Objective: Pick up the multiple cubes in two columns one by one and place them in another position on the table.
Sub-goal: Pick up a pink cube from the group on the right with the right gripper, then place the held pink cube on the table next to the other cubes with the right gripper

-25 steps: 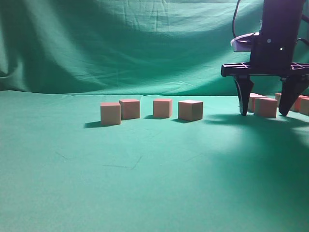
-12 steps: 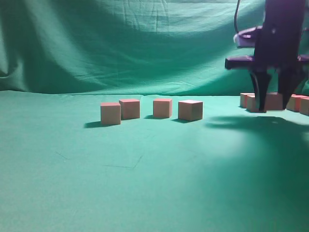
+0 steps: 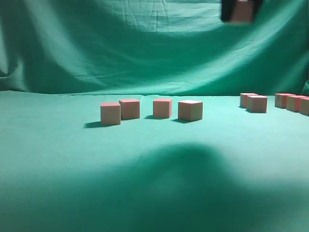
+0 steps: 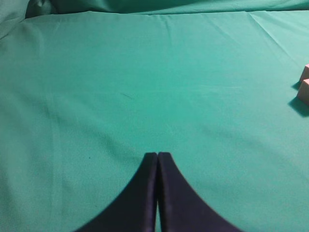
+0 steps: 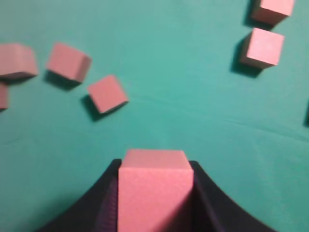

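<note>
Exterior view: right pincer (image 3: 241,10) sits at the top edge of frame, high above the worktop (image 3: 154,193), blurred, clamped on one cube (image 3: 242,9). Its wrist view confirms it: held cube (image 5: 154,186) fills the gap between the two dark jaws, pressed on both sides, clear of the cloth.

Left pincer (image 4: 157,157) appears in its own wrist view only: jaws pressed together, nothing between them, over bare green cloth.

Exterior view, mid worktop: four cubes (image 3: 150,110) in a loose row, the two leftmost almost touching. Toward the far right edge: two cubes (image 3: 253,102) close together, then more cubes (image 3: 292,102) partly cut off by the frame.

Right wrist view shows the loose spacing from above: three or four cubes at left (image 5: 67,62), variously turned, two at upper right (image 5: 262,47), open cloth between.

Near half of the worktop in the exterior view is open, with a broad shadow (image 3: 183,179) across it. Creased green backdrop (image 3: 120,43) behind.
</note>
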`<state>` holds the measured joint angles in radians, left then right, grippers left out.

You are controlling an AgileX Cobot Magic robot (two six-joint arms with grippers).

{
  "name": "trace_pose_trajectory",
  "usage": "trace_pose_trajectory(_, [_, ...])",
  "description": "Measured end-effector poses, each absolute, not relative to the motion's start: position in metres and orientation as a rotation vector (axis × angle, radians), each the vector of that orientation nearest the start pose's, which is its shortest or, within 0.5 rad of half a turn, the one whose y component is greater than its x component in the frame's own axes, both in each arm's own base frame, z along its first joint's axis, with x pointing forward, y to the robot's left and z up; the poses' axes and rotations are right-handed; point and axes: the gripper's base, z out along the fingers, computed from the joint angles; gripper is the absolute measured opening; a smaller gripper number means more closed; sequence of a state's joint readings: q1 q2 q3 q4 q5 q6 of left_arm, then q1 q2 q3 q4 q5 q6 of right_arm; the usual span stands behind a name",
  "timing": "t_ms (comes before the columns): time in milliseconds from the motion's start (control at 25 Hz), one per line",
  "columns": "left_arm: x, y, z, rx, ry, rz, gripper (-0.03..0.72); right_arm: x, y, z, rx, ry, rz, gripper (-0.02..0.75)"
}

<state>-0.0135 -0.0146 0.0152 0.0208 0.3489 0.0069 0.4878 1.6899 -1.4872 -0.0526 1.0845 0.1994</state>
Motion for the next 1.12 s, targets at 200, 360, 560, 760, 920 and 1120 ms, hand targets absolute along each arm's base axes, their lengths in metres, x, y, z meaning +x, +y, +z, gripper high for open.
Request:
trace_pose_trajectory(200, [0.053,0.000,0.177,0.032,1.833,0.016,0.000,0.276,0.222,0.311,-0.695,2.687,0.163,0.271])
trace_pose_trajectory(360, [0.053,0.000,0.177,0.032,1.833,0.016,0.000,0.254,0.262,0.296,-0.867,2.654,0.192,0.271])
trace_pose_trajectory(560, [0.053,0.000,0.177,0.032,1.833,0.016,0.000,0.241,0.293,0.264,-1.103,2.638,0.147,0.271])
trace_pose_trajectory(760, [0.053,0.000,0.177,0.032,1.833,0.016,0.000,0.248,0.307,0.230,-1.164,2.654,0.108,0.271])
trace_pose_trajectory(920, [0.053,0.000,0.177,0.032,1.833,0.016,0.000,0.264,0.310,0.208,-1.149,2.634,0.093,0.271])
trace_pose_trajectory(1120, [0.053,0.000,0.177,0.032,1.833,0.016,0.000,0.282,0.307,0.186,-1.069,2.659,0.077,0.271])
